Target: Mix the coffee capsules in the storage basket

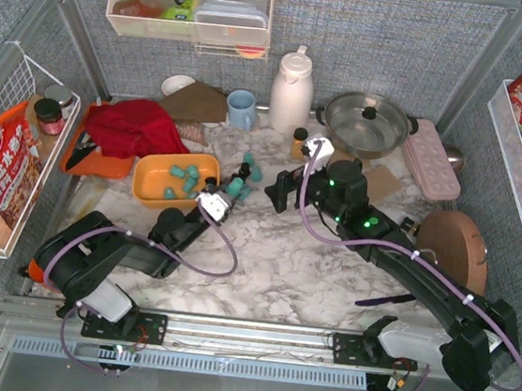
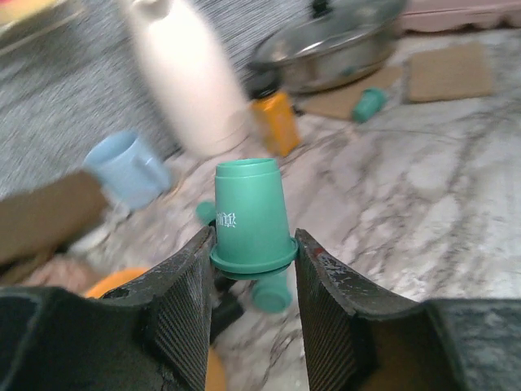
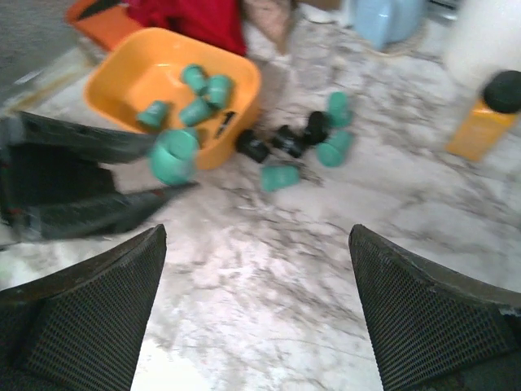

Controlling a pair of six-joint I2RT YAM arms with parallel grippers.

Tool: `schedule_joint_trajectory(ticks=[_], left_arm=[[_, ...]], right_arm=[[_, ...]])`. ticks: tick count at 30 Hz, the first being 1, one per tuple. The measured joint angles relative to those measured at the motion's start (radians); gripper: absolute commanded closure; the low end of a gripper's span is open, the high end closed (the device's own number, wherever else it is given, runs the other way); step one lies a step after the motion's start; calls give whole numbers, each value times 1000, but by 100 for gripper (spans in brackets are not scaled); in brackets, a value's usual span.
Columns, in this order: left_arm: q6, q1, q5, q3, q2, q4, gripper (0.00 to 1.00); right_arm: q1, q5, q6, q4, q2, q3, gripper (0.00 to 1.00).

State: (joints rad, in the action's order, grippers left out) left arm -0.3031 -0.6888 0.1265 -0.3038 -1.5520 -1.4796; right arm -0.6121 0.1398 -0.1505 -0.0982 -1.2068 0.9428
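count first: 5 teal coffee capsules (image 3: 195, 110) lie inside the storage basket (image 3: 163, 61), tipped on their sides. 1 more teal one, the held capsule (image 2: 251, 216), sits in the left gripper (image 2: 252, 244). on the marble table (image 1: 290, 274) just right of the basket are 3 black capsules (image 3: 286, 140) in a loose row, w/ 3 loose teal capsules (image 3: 279, 176) around them. 1 stray capsule (image 2: 369, 104), also teal, lies far off beside a piece of cardboard (image 2: 452, 69) near the pot (image 2: 326, 49); only the left wrist cam shows it. total i can count: 10 teal, 3 black. a small dark thing on the basket's right rim is too blurred to name.

other stuff, 1 each: white thermos (image 2: 191, 73), blue mug (image 2: 126, 167), amber bottle (image 2: 275, 122) w/ dark cap.

left gripper: closed narrow on the held capsule, both pads touching its flange, wide end down & narrow end up, lifted off the table. in the top view it's just beside the basket's right near corner, close to the loose group. can't tell if it's over the rim or just outside it.

right gripper (image 3: 256, 318): fingers spread wide, nothing btwn them, above bare marble. it's well apart from the basket, w/ the loose capsules ahead of it & the left gripper to its left.
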Motion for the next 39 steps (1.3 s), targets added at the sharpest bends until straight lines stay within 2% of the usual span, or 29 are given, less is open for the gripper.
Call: schedule_joint_trajectory(ticks=[4,8,14,17,20,25,30,34,39], left_arm=[[108,19,-204,44,61,13,52],[230,64,-368,47,154,116,50],[376,158,-485,45,194,272,40],[430,203,-511,47,181,306,24],[470,232,-529,43,171,330,2],[515,237,-536,-24,202,427,1],[581,237,-542,-168,283,676,1],[653,237,-555,-272,352,910,1],[699,237,-570,-347,442,1133,1]], right_arm=[[0,-143,56,72,10,14,1],[2,-232,88,116,1,21,1],[2,-297,100,148,-72,42,1],[2,-312,96,166,-119,75,1],[2,-316,91,162,-154,88,1],[5,-325,66,134,-187,82,1],[50,-351,-2,49,-248,43,2],[77,-338,-30,31,-351,91,15],[53,-274,-37,-41,-506,172,18]])
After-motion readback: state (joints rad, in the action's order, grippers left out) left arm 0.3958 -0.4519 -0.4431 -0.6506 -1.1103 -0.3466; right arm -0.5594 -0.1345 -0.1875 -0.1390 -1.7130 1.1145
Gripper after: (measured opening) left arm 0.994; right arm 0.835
